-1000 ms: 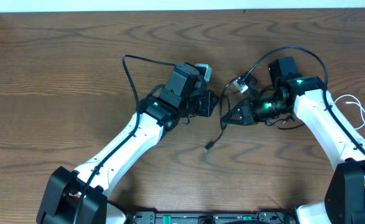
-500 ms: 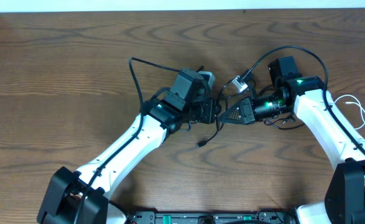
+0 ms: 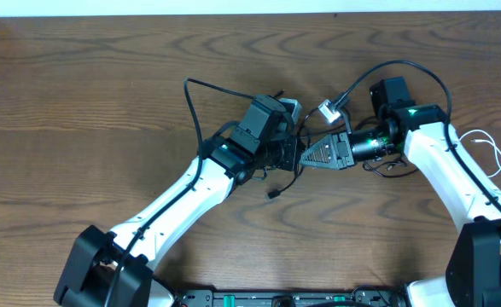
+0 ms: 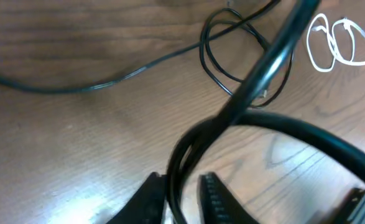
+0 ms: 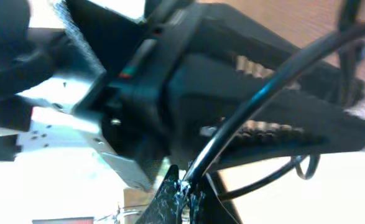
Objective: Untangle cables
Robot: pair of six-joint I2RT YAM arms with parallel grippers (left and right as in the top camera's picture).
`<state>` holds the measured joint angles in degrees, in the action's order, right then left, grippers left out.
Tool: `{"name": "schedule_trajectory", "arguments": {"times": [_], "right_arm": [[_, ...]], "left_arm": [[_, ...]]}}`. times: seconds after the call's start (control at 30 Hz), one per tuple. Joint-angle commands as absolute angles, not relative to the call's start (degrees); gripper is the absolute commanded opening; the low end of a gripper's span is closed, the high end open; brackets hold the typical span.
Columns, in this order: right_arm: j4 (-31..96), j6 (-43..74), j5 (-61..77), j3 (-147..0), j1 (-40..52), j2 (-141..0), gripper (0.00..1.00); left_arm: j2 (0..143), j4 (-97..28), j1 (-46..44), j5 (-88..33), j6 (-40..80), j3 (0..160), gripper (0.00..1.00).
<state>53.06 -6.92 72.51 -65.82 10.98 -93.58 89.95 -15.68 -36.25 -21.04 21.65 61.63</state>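
Note:
A thin black cable point(image 3: 286, 177) hangs between my two grippers at the table's middle, its plug end point(image 3: 270, 194) lying on the wood. My left gripper point(image 3: 293, 157) is closing on it; in the left wrist view the cable point(image 4: 257, 74) runs up from between the jaws point(image 4: 182, 198). My right gripper point(image 3: 307, 159) faces the left one, almost touching, and is shut on the same black cable point(image 5: 257, 106) at its fingertips point(image 5: 186, 194). Another thin black cable point(image 4: 232, 53) loops on the table. The white cable point(image 3: 487, 148) lies coiled at the far right and also shows in the left wrist view point(image 4: 334, 40).
Thicker black arm cables point(image 3: 190, 102) arc over each arm, one behind the left wrist and one above the right wrist point(image 3: 404, 68). Small black cord loops point(image 3: 385, 168) lie under the right forearm. The left gripper's body point(image 5: 232, 74) fills the right wrist view.
My left arm has moved right, closing on the right gripper. The black cable's plug end has slid left on the table. The right gripper has shifted a little up.

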Motion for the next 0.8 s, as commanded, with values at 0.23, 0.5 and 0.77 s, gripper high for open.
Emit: {"name": "schedule_trajectory", "arguments": {"times": [0.23,0.5,0.77], "right_arm": [[55.42,-8.84,66.81,-65.87,11.35,-92.99,0.01],[60.99,8.93,10.74,-65.84,11.35,-92.99,0.03],[55.70,1.48,34.68,-65.84,11.44,-92.99,0.23]], "left_arm": [[90.00,-14.94,-33.82,-20.91,21.02,62.13,0.07],[83.22,-15.77,-28.03,-31.68,24.97,62.13,0.07],[82.28,-16.12,-28.03,-31.53,31.16,62.11,0.07]]}}
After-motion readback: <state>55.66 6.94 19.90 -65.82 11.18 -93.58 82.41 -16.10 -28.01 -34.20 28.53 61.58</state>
